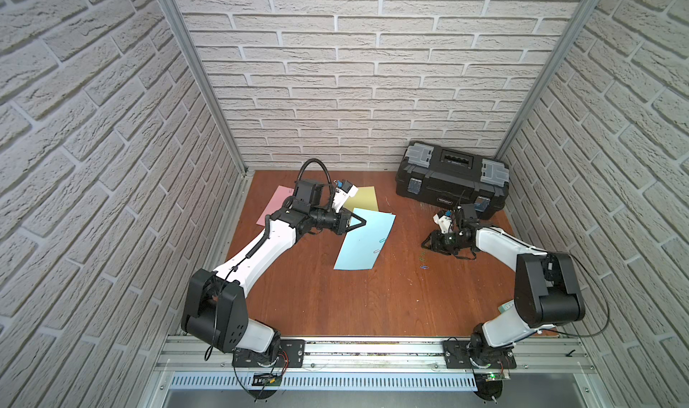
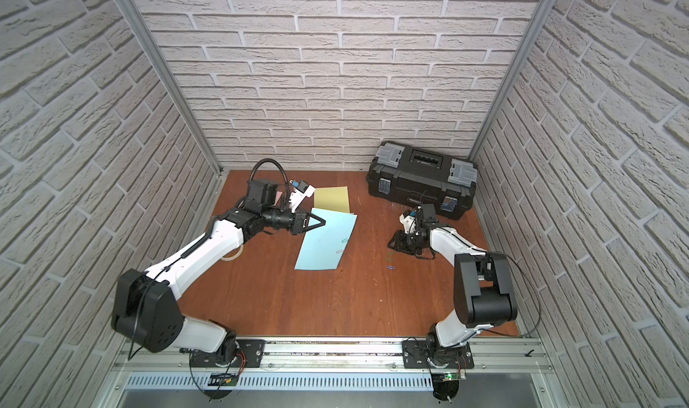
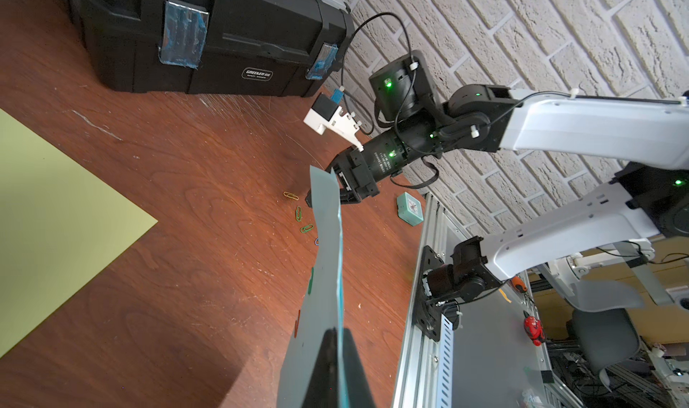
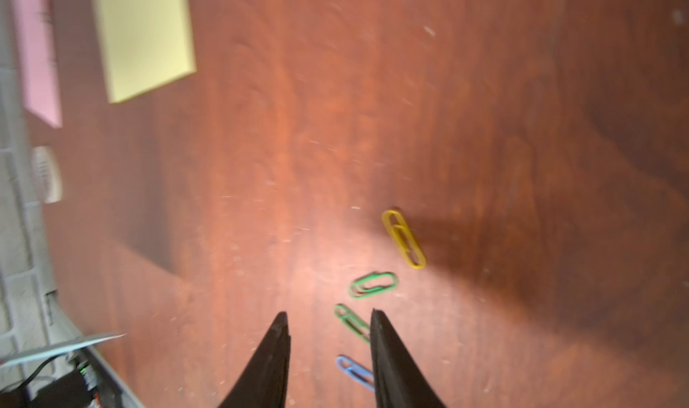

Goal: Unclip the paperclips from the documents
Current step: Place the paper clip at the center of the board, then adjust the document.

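Reddish wooden table (image 1: 335, 305), black plastic toolbox (image 1: 451, 175) at the back, clear of the work. Above mid-table hangs the light blue paper sheet (image 1: 363, 246), clamped and raised by the left gripper (image 1: 363, 222) — a green wire clip (image 1: 382, 241) and a pinkish wire clip (image 1: 377, 251) sit on its edge. The right gripper (image 4: 329, 313) hangs jaws apart over loose coloured paperclips (image 4: 373, 284); next, I reckon, it crosses for the green one, pinching wire only.
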